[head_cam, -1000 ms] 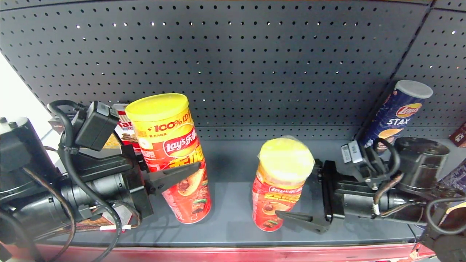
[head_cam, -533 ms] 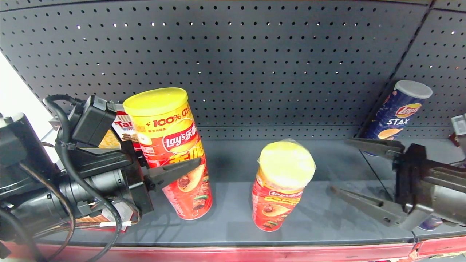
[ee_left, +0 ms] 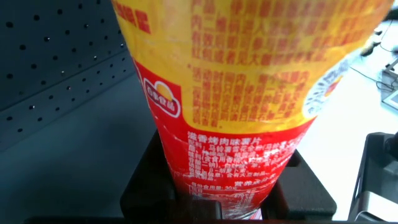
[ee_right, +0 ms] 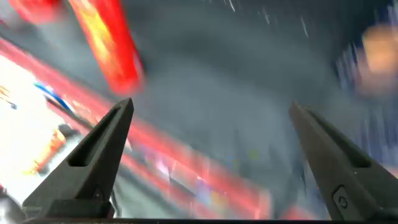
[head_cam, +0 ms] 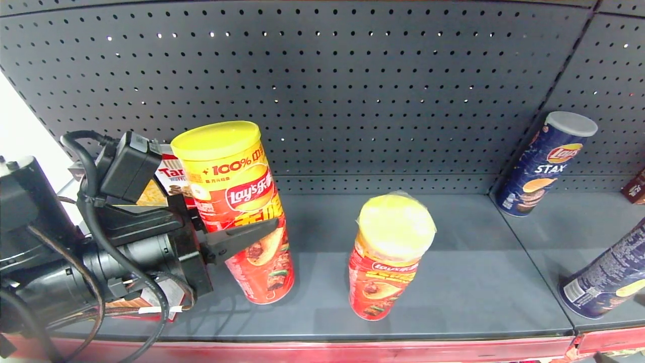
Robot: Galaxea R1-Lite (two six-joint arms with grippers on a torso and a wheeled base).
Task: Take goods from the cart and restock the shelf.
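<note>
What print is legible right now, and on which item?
Held chip can: logo and a percentage figure, legible; back-panel print blurred.
Middle chip can: logo, small.
Upright blue chip can: logo and product name, legible.
Blue can at the right edge: too small.
Red box: letters partly hidden.

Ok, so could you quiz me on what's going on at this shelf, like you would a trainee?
1. True or false: the left gripper is shut on the tall can with the yellow lid.
2. Pick one. The right gripper is: A) open and holding nothing; B) shut on a blue can; C) shut on a box.
3. Fill in the gap: the short can standing free in the middle of the shelf has a ___ lid.

Key: 1 true; 2 A; 3 yellow.
</note>
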